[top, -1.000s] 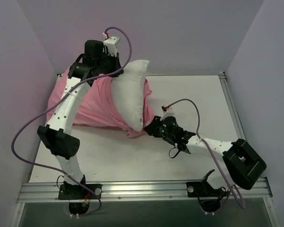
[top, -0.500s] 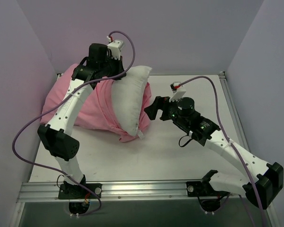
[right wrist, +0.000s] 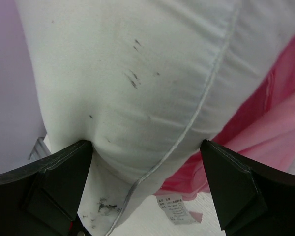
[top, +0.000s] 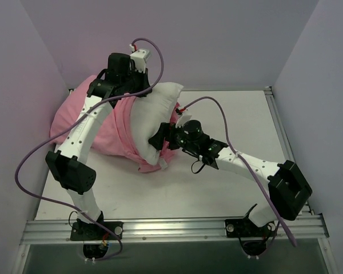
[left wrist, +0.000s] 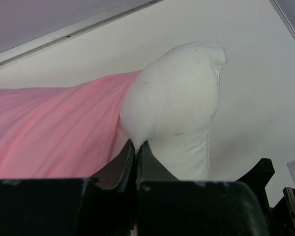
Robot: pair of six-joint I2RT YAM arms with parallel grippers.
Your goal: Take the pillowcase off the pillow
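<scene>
On my left gripper [top: 138,96] [left wrist: 136,162] the jaws are pressed tight together right where the edge of the pink pillowcase [top: 117,132] [left wrist: 54,132] meets the white pillow [top: 154,111] [left wrist: 177,93]. Pink fabric runs off to one side of them and a plump pillow corner bulges up just past them, and honestly I can't tell which of the two is actually caught. Over on the right gripper [top: 160,137] [right wrist: 145,147] the jaws are spread wide with the pillow's [right wrist: 137,73] lower end sitting between them, not gripped, some pillowcase [right wrist: 265,123] bunched beyond one finger and the small tag [right wrist: 174,209] hanging low between them.
</scene>
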